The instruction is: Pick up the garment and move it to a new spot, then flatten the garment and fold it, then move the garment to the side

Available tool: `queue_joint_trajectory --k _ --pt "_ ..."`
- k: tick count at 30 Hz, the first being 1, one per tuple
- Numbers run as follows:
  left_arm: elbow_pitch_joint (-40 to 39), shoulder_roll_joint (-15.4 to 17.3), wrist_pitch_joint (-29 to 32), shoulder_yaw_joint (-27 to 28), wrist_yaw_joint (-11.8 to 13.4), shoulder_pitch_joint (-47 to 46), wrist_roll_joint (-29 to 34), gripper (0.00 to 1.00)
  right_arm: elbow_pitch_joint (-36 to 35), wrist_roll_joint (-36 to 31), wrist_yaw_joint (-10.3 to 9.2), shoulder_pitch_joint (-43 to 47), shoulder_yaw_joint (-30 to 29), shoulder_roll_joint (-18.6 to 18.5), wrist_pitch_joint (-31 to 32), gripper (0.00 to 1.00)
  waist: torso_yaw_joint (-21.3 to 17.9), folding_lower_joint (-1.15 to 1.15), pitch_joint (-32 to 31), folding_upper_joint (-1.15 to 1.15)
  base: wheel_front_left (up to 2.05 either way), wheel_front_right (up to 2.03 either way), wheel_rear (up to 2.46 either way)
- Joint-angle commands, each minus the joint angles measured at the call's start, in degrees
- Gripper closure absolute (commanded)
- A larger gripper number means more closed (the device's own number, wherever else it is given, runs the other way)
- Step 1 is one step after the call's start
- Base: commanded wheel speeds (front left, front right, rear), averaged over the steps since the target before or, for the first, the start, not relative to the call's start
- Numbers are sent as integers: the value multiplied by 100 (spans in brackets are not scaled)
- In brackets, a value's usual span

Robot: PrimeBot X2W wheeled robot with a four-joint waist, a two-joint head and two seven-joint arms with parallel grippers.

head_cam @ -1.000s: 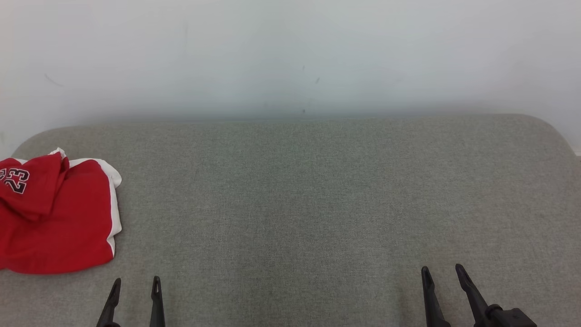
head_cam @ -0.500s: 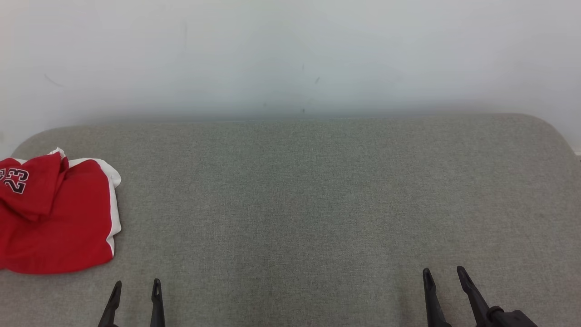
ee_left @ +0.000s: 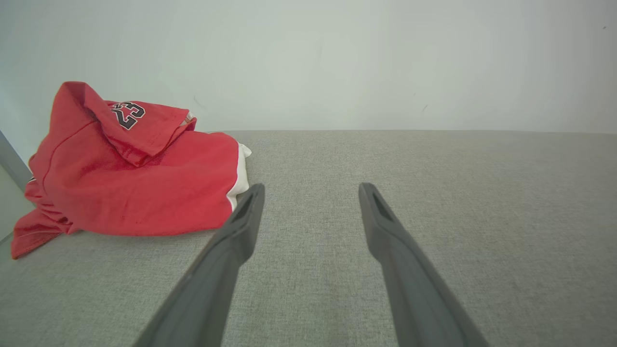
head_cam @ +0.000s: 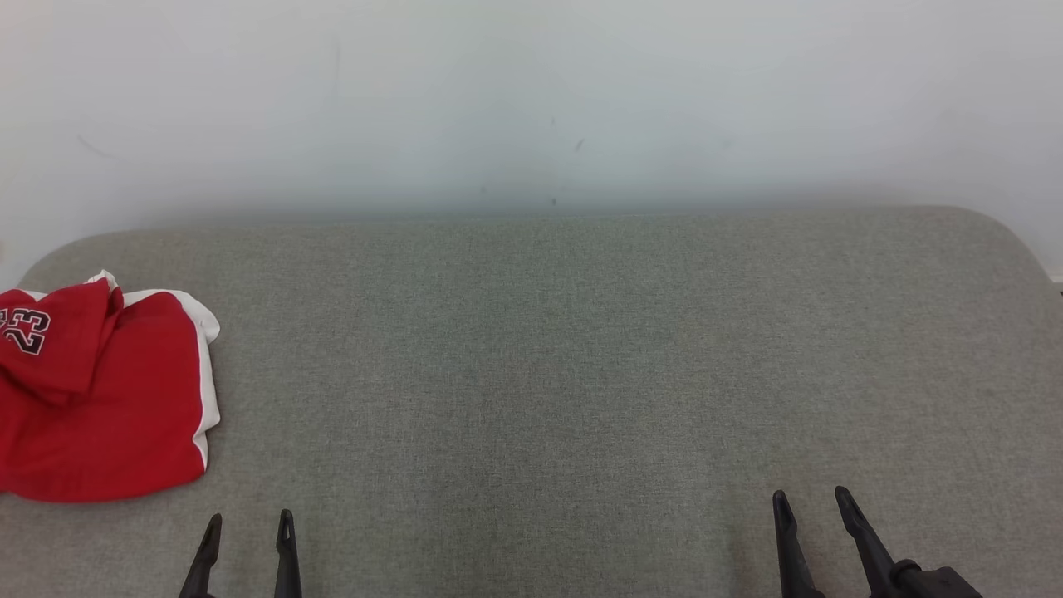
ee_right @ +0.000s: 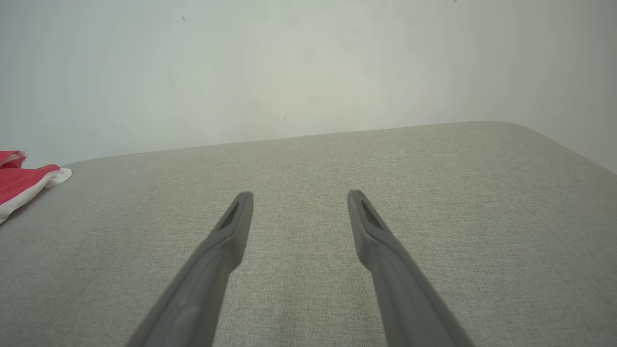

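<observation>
Red garment [head_cam: 100, 399] with white side trim and a "23" print is seen lying loosely folded at the left end of the grey fabric tabletop [head_cam: 581, 349]. It is partly cut off by the head view's left border. Left tool [head_cam: 249, 518] is held released, fingers spread, nothing gripped. It is placed at the near left, just nearer than the garment's near right corner and not touching it. Right tool [head_cam: 810, 495] is also released and empty, at the near right, well apart from the garment. Pale wall [head_cam: 531, 100] is seen beyond the tabletop's far edge.
</observation>
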Motion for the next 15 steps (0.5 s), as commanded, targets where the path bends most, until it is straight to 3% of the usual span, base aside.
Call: queue_joint_trajectory --k 1,15 --pt "-15 -10 -18 0 19 25 -51 0 -22 15 -12 20 10 -9 -12 0 6 0 7 0 0 0 0" --pt "-29 -10 -18 33 25 14 -43 0 8 40 -12 -1 35 -9 -12 0 17 0 7 0 0 0 0"
